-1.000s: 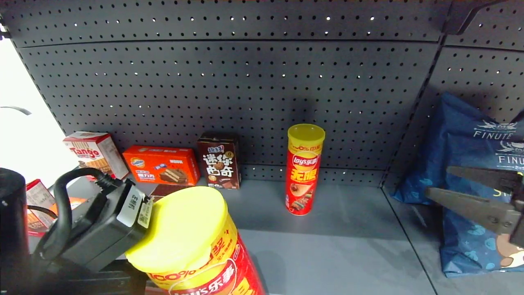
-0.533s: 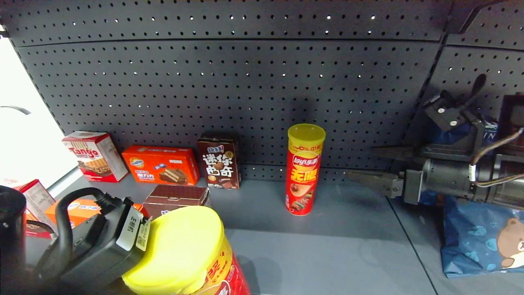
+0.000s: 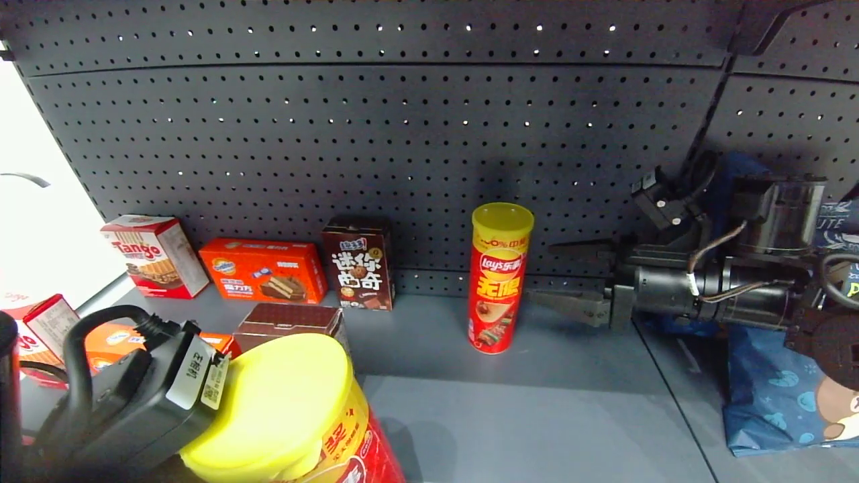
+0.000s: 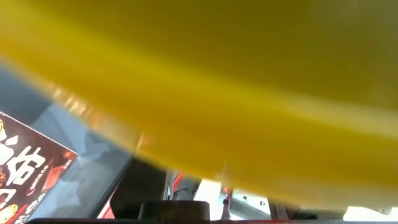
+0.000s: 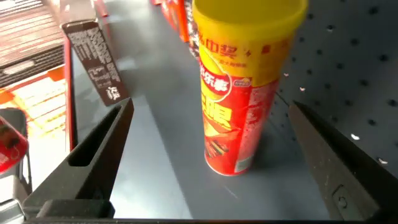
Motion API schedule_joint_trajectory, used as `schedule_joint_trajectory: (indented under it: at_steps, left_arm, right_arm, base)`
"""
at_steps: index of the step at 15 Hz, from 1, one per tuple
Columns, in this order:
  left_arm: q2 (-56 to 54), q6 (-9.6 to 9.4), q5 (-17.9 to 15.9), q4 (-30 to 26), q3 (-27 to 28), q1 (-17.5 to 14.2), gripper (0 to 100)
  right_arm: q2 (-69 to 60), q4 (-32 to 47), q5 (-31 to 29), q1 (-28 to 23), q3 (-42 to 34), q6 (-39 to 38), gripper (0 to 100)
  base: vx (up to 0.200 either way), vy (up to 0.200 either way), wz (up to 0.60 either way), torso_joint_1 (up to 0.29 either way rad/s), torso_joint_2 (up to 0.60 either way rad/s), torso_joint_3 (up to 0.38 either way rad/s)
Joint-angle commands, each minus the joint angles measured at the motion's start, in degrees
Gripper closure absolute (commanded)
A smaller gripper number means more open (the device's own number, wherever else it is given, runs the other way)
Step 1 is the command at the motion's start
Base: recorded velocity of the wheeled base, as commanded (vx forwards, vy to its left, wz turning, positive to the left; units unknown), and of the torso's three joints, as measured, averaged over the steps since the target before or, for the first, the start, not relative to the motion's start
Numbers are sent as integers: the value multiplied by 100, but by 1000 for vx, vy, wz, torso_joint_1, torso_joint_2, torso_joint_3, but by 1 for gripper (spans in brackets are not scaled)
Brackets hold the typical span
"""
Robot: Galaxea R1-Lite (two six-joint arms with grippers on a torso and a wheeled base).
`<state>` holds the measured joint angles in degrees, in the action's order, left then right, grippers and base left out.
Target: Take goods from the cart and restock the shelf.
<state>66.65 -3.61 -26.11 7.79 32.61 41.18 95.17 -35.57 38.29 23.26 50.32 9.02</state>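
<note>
Yellow lid up close at the near left, and that is a red chips can [image 3: 288, 409] held tilted in front of the shelf [image 3: 537, 416], with the left gripper [image 3: 201, 429] pressed against it. Its fingers are hidden behind the can, but they look clamped on it. The left wrist view has that same yellow lid [image 4: 236, 81] right against the lens. Over on the right, the right gripper [image 3: 560, 275] reaches in level from the right with its fingers spread wide. One finger is high and one is low, and both tips sit just to the right of a second chips can [image 3: 500, 278], which stands upright near the dark pegboard back panel [image 3: 335, 134]. In the right wrist view the standing can [image 5: 239, 93] rises between the two fingers [image 5: 99, 155], a little ahead of them, and I can't tell whether the low tip touches it. Along the far left stand a wafer box [image 3: 156, 253], an orange biscuit box [image 3: 265, 270] and a brown cookie box [image 3: 358, 263]. Another brown box [image 3: 288, 318] lies nearer. Blue bags [image 3: 772, 396] fill the next bay on the right.
</note>
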Motion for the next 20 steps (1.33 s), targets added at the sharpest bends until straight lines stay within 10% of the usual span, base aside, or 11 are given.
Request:
schedule_joint_trajectory:
  at_steps: [1, 20]
  left_arm:
    - [-38, 0, 1, 3, 0, -5, 100]
    - [-82, 9, 10, 3, -211, -75, 100]
  right_arm:
    - [247, -81, 73, -41, 13, 3, 0]
    - [1689, -310, 530, -41, 795, 170, 0]
  base:
    - [0, 0, 0, 0, 0, 0]
    - [0, 0, 0, 0, 0, 0]
